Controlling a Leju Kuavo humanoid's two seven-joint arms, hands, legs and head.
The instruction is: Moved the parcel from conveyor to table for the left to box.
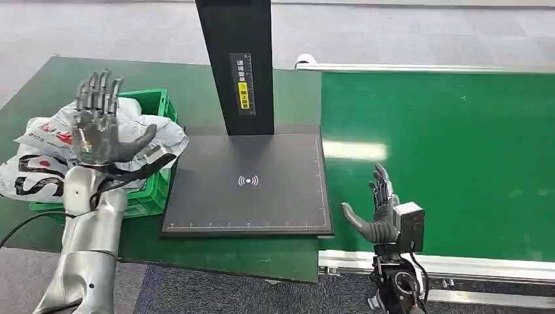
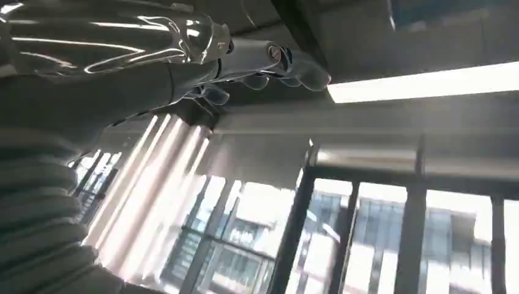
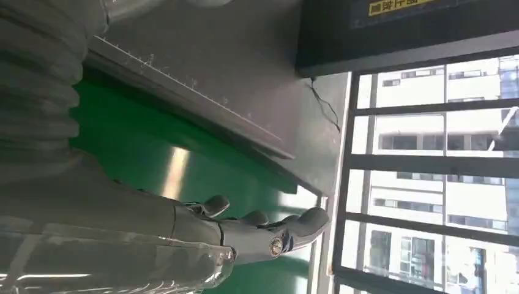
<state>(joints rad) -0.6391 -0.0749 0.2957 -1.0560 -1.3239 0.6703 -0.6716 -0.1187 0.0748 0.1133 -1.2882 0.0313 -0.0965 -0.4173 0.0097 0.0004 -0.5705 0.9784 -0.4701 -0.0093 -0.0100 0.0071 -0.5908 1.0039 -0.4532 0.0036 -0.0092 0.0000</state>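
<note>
Several white plastic parcels point(image 1: 46, 147) with red and black print are heaped in and over a green crate point(image 1: 154, 108) at the table's left. My left hand point(image 1: 98, 127) is raised above that heap, upright, fingers spread, holding nothing; the left wrist view shows its fingers point(image 2: 269, 61) against the ceiling. My right hand point(image 1: 379, 209) hovers open over the near edge of the green conveyor belt point(image 1: 445, 150), fingers straight and thumb out; its fingers point(image 3: 263, 229) also appear in the right wrist view. The belt carries no parcel.
A black scanning plate point(image 1: 249, 186) with a tall black post point(image 1: 237, 65) lies between the crate and the belt on the dark green table point(image 1: 52, 78). The conveyor's metal rail point(image 1: 458, 268) runs along the near side. A black cable point(image 1: 26, 222) trails by my left arm.
</note>
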